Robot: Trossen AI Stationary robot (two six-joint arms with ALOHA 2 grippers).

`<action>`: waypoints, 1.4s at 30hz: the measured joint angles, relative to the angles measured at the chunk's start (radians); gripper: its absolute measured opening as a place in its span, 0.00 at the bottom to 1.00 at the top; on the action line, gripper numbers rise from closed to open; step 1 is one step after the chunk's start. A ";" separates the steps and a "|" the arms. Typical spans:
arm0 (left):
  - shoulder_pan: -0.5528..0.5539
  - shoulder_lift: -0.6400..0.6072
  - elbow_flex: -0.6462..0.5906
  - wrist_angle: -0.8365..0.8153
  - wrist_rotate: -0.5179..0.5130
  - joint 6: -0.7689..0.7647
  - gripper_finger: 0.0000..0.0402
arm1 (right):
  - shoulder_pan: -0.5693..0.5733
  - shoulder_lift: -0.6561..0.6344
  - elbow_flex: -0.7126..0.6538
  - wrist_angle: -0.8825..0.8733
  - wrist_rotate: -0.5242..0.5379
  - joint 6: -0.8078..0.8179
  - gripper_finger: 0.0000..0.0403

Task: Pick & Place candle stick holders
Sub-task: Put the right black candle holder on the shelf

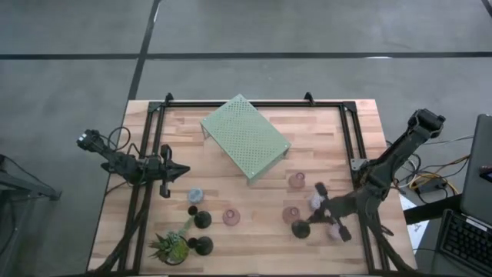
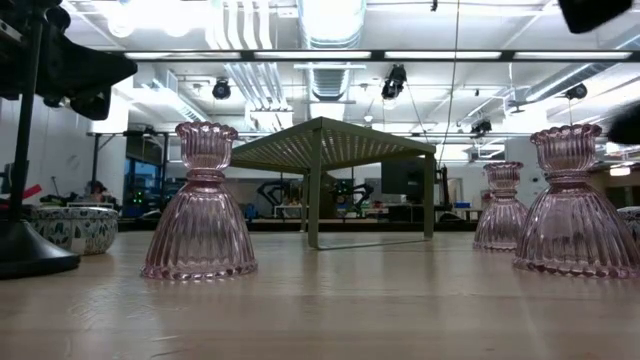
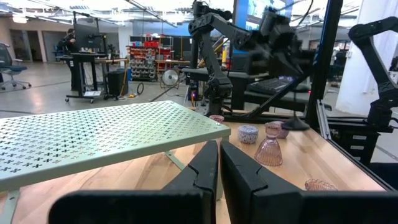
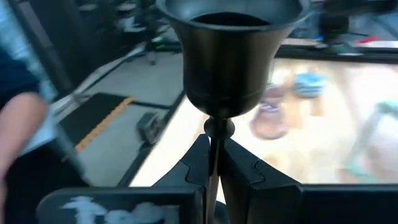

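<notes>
I have the right gripper clamped on a black candle stick holder at the worktop's right front; left gripper closed, idle. Next, I'd carry it to its spot.

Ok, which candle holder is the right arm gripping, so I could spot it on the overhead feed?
Start at the big green perforated metal stand mid-table, then go toward the near right corner, past the pink ribbed glass holders. There the right pincer is shut on the black metal candlestick holder: the only dark, thin-stemmed one there.
</notes>
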 joint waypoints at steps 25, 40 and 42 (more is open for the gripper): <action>0.000 0.000 0.000 -0.001 0.000 0.000 0.05 | -0.517 -0.073 0.370 -0.396 0.007 -0.156 0.05; 0.000 0.000 0.000 -0.001 0.000 0.000 0.05 | -0.896 0.172 0.593 -0.393 -0.286 -0.249 0.05; 0.000 0.000 0.000 -0.001 0.000 0.000 0.05 | -0.933 0.218 0.631 -0.393 -0.315 -0.272 0.05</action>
